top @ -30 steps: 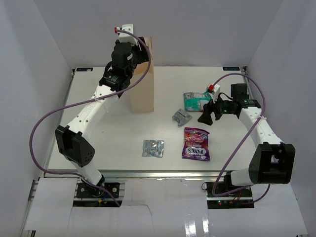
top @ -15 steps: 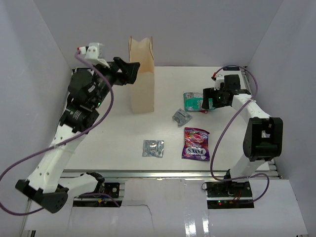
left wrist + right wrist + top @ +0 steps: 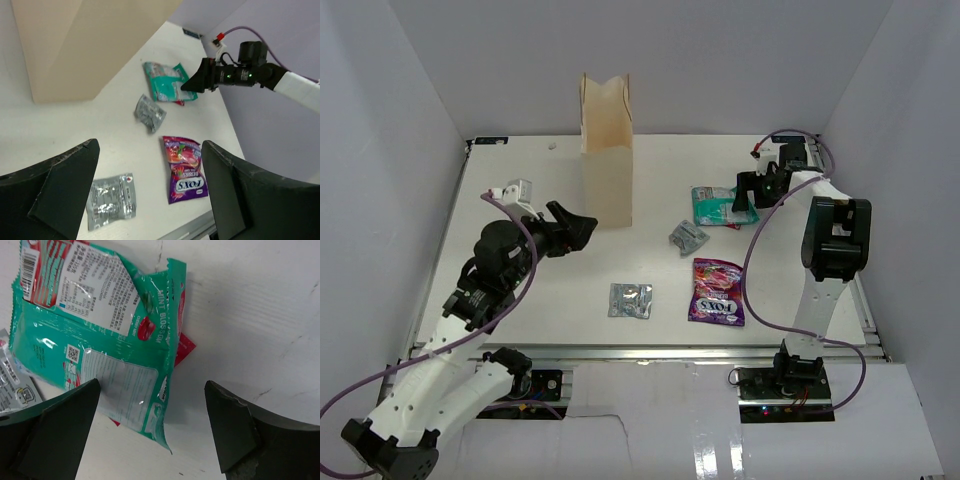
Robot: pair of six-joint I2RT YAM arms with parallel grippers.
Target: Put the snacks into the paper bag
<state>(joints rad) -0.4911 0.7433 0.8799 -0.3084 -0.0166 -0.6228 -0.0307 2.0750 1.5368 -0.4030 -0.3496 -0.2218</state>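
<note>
Paper bag [image 3: 607, 160] upright, mouth up; left gripper [image 3: 150, 152], right gripper [image 3: 151, 390] gape empty — right over teal packet [image 3: 95, 335].

Paper bag [image 3: 75, 45]: top cut off in the left wrist view; inside hidden by its own walls.
Pink-red packet [image 3: 184, 346]: mostly covered by the teal packet [image 3: 100, 325]; only red corners show.
Far silver-grey packet [image 3: 11, 385]: cut off at the left edge of the right wrist view.
Near silver-grey packet [image 3: 630, 300]: print too small to read.
</note>
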